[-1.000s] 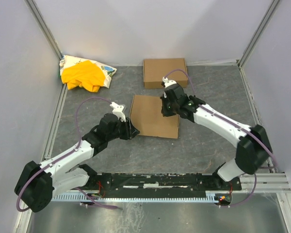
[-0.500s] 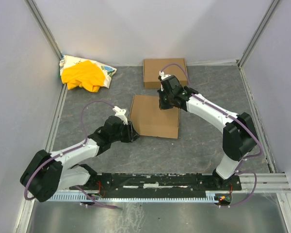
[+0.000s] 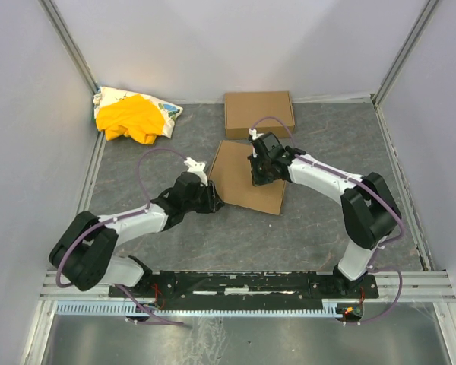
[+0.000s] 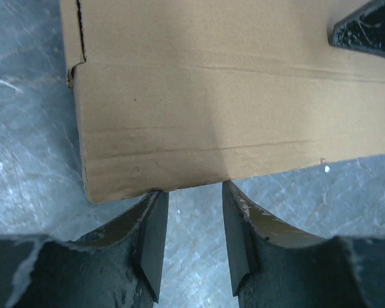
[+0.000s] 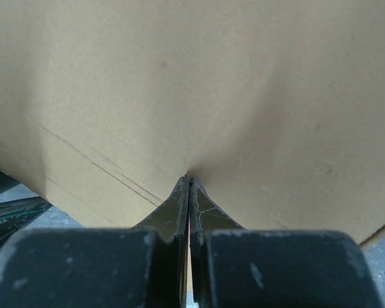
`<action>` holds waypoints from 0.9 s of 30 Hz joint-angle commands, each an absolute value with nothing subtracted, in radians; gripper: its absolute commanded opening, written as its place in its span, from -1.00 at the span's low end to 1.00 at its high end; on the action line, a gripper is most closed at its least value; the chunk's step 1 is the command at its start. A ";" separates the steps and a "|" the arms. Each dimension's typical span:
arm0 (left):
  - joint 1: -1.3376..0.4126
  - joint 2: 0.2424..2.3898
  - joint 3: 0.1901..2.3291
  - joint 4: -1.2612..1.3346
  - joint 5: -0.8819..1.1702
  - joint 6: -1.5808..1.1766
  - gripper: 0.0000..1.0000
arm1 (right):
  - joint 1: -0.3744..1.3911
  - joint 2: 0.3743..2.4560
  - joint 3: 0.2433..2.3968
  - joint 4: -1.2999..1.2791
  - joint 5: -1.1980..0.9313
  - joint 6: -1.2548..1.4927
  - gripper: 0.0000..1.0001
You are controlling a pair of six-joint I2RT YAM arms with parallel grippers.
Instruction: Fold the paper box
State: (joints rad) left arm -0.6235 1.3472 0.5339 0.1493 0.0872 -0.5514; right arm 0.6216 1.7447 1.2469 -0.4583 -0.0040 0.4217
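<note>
Grey, stone-patterned matting covers the worktop (image 3: 327,228), which is closed in on three sides by pale walls (image 3: 235,46) with metal rails along their foot. A yellow cloth bundle (image 3: 133,118) is seen in the far left corner. A neat brown carton (image 3: 259,114) is placed at the middle of the far edge.

The paper box (image 3: 239,186) lies flat near the centre of the worktop. It is turned a little, so that its sides are not parallel to the worktop edges, and it is apart from the other carton.

The left arm is stretched low from its base at the near edge towards the centre. The left tool (image 3: 213,199) is held at the near left corner of the paper box. Its jaws are partly apart and nothing is gripped between them; the cardboard edge is seen just at the fingertips (image 4: 155,205), but it cannot be told if they touch it.

The right arm is bent at the elbow on the right side, and its forearm is pointed to the left. The right tool (image 3: 260,171) is fully closed, and its joined tips are set against the top face of the paper box, near the middle.
</note>
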 commanded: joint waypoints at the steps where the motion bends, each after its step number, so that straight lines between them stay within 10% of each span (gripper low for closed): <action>1: -0.626 1.418 0.634 0.177 0.054 -0.508 -0.07 | 0.625 1.762 1.235 -0.404 -0.056 0.420 -0.97; 27: -0.630 1.379 0.690 0.105 0.056 -0.493 -0.09 | 0.337 1.820 1.627 -0.691 0.160 0.355 -0.95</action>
State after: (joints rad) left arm -0.6243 1.3621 0.6403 0.0834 0.0578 -0.5297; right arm 0.3729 1.7340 1.5272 -0.6651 0.1341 0.3767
